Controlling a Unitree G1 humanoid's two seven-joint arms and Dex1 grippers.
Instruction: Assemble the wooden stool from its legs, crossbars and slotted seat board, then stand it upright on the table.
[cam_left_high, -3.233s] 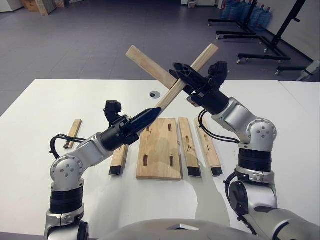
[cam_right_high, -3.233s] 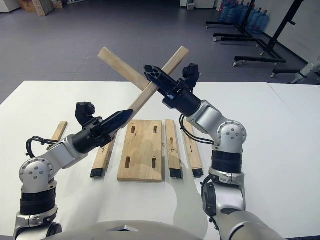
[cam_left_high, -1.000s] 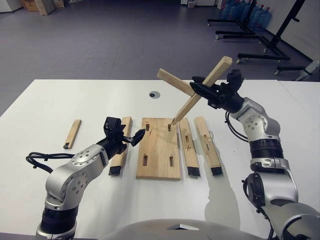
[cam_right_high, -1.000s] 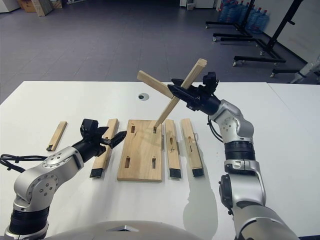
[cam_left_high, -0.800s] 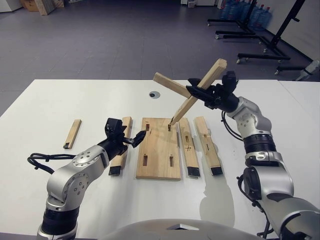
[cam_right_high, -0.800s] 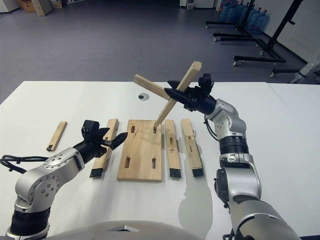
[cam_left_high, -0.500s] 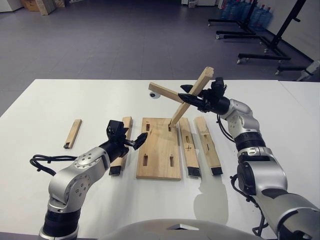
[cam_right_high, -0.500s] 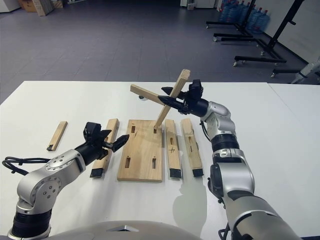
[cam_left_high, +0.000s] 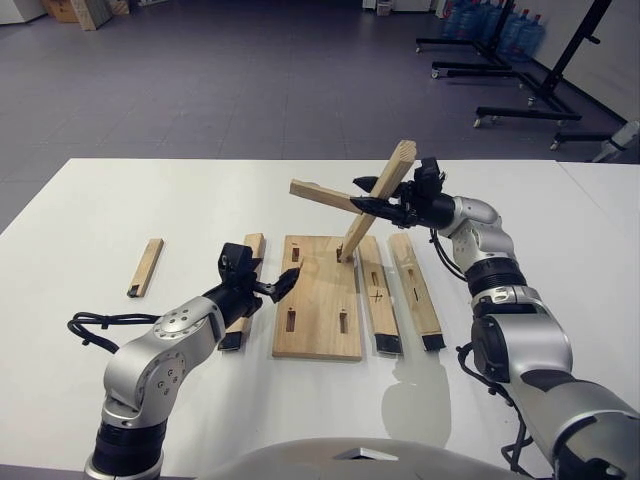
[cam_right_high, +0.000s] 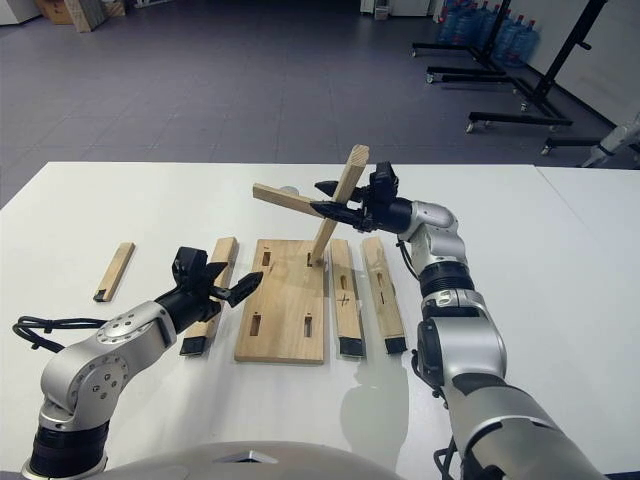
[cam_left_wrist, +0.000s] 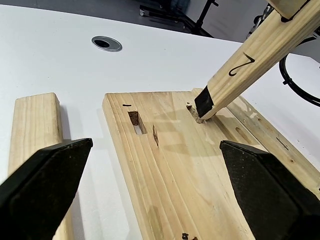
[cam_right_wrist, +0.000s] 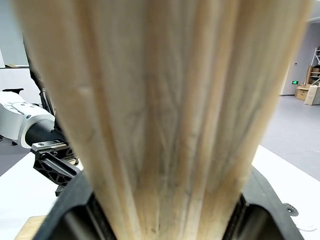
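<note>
At table (cam_left_high: 80, 220) left, short bar (cam_left_high: 147, 266): flat, untouched.
Left gripper (cam_left_high: 278, 280): fingers spread wide, empty, low at seat board (cam_left_high: 318, 310) left edge.
Leg with joined crossbar: tilted, black tip at seat board's far right slot.
Right gripper (cam_left_high: 372, 203): clamped on Leg with joined crossbar.

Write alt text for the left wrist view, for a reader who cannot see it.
A tilted wooden leg meets, with its black-tipped end, a slot near a far corner of the seat board, which lies flat on the white table. The left gripper is open in the foreground, and another leg lies beside the board.
</note>
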